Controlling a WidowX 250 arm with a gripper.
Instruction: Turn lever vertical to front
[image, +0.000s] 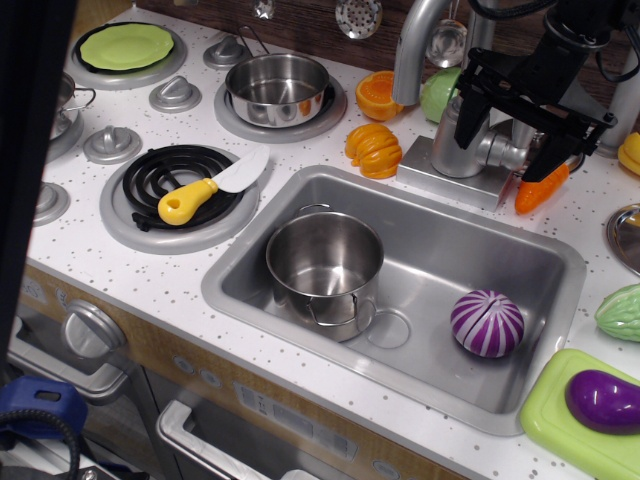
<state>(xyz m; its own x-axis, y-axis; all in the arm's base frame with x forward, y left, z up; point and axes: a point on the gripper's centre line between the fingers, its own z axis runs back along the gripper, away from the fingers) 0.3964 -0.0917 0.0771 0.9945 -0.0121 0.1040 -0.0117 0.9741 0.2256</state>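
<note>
The silver faucet body (462, 140) stands on its base behind the sink, with the tall curved spout (415, 45) rising to its left. The lever (506, 151) shows as a short silver stub pointing right off the body; its paddle end is partly hidden by my gripper. My black gripper (522, 128) hangs from the upper right directly over the faucet body and lever. Its jaws look spread wide, one finger (470, 100) left of the body and the other right of the lever's tip. It holds nothing that I can see.
The steel sink (560, 270) holds a steel pot (322, 265) and a purple onion (486, 322). An orange carrot (540, 187) lies just right of the faucet base. Orange pieces (373, 150) and a green fruit (440, 93) sit left of and behind it. A yellow-handled knife (205, 190) lies on the burner.
</note>
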